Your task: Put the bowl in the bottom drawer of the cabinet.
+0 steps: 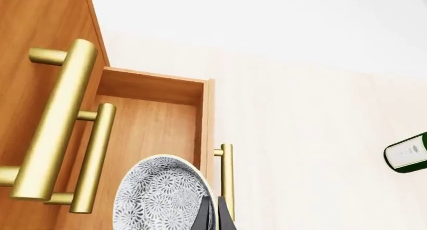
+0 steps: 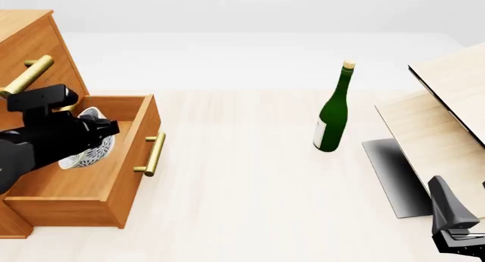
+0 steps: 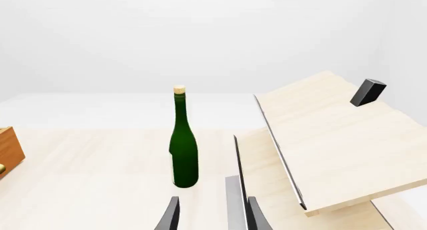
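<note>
Item: bowl (image 2: 86, 151), pinched at its rim by the left claw (image 1: 215, 215), hanging inside the open bottom drawer (image 2: 129, 159) of the cabinet (image 2: 30, 40). Handling: lowering near the floor before releasing, keeping clear of walls. Right claw (image 3: 212, 212): parted, empty, idling.

Pale wood table (image 2: 242, 177) carries: cabinet (image 2: 30, 46) at the left edge, bottom drawer (image 2: 113, 188) pulled open; green bottle (image 2: 333, 117) upright, right of centre; pale wood panels (image 2: 439, 125) tilted along the right edge.
</note>
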